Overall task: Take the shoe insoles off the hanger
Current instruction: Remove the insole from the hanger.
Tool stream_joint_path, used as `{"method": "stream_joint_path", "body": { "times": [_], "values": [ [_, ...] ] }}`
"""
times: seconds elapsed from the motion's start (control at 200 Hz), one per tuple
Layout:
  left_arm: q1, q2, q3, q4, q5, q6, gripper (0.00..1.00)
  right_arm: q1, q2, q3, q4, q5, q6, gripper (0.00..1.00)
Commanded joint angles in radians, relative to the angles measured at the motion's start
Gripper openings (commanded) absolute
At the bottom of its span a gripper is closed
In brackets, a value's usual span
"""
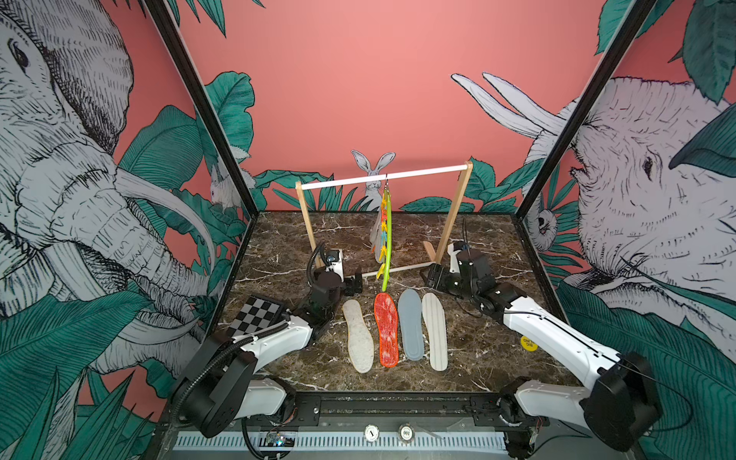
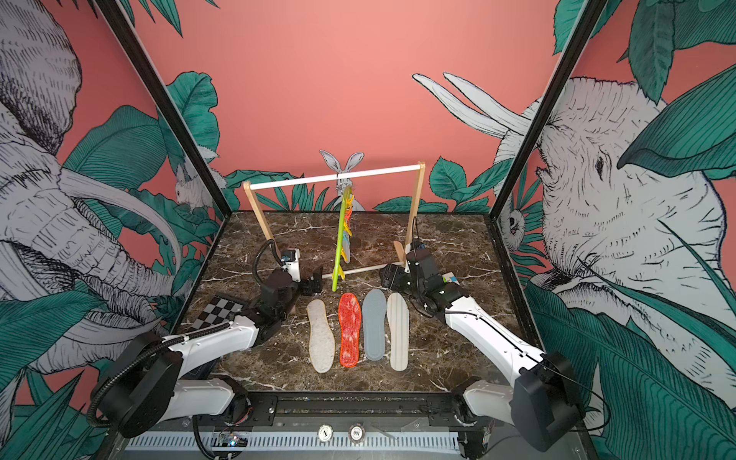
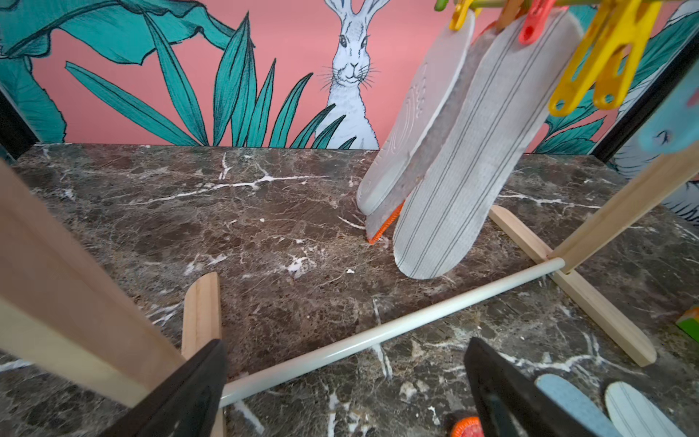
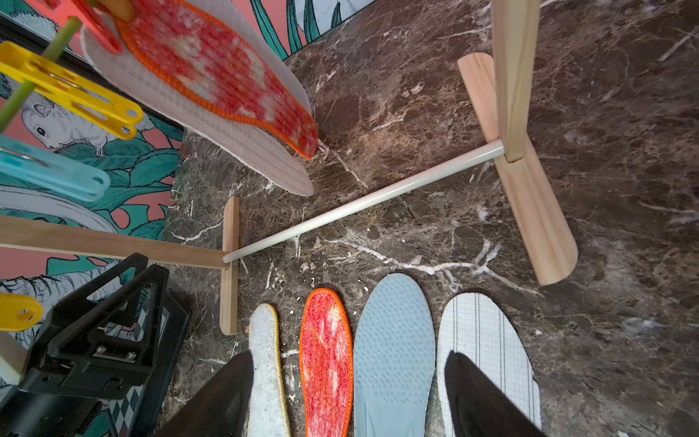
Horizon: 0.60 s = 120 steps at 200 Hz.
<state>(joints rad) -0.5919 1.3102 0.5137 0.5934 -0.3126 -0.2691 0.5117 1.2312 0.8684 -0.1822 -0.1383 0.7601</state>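
Your left hand (image 1: pixel 355 283) stands wide and empty, low beside the wooden frame rack (image 1: pixel 453 215). Your right hand (image 1: pixel 429 277) is spread too, holding nothing. The lime-green plastic hanger (image 1: pixel 387 239) hangs from the rack's white bar, toward the dark marble desk's (image 1: pixel 498 350) back edge, with three pegged on:

- white dimpled insole (image 3: pixel 412 113)
- white striped insole (image 3: pixel 465 159)
- red-orange mottled insole (image 4: pixel 219 68)

Four lie mid-desk in a row:

- fuzzy cream insole (image 1: pixel 357 336)
- second red-orange insole (image 1: pixel 386 330)
- grey-blue insole (image 1: pixel 411 324)
- second striped insole (image 1: pixel 435 330)

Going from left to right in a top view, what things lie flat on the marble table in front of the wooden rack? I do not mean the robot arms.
chequered board → fuzzy cream insole → red-orange insole → grey-blue insole → white striped insole → yellow round sticker
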Motion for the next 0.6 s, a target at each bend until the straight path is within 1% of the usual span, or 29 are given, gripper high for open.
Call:
{"method": "stream_joint_path", "body": {
  "times": [0.0,0.085,0.255,0.395,0.495,0.595],
  "values": [
    [0.006,0.022,0.023,0.091,0.051,0.013,0.98,-0.009,0.012,-0.007,0.041,-0.021,0.01,0.8],
    [0.007,0.045,0.02,0.114,0.084,0.025,0.97,-0.012,0.013,-0.006,0.042,-0.024,0.014,0.8],
    [0.005,0.103,-0.001,0.23,0.133,0.056,0.94,-0.015,0.003,-0.023,0.066,-0.021,0.027,0.8],
    [0.004,0.175,0.025,0.286,0.179,0.092,0.89,-0.019,0.011,-0.022,0.075,-0.031,0.028,0.8],
    [-0.009,0.233,0.055,0.321,0.184,0.105,0.88,-0.02,0.008,-0.023,0.079,-0.037,0.028,0.8],
    [-0.031,0.29,0.09,0.362,0.165,0.12,0.86,-0.023,-0.003,-0.03,0.082,-0.04,0.03,0.82]
  ]
}}
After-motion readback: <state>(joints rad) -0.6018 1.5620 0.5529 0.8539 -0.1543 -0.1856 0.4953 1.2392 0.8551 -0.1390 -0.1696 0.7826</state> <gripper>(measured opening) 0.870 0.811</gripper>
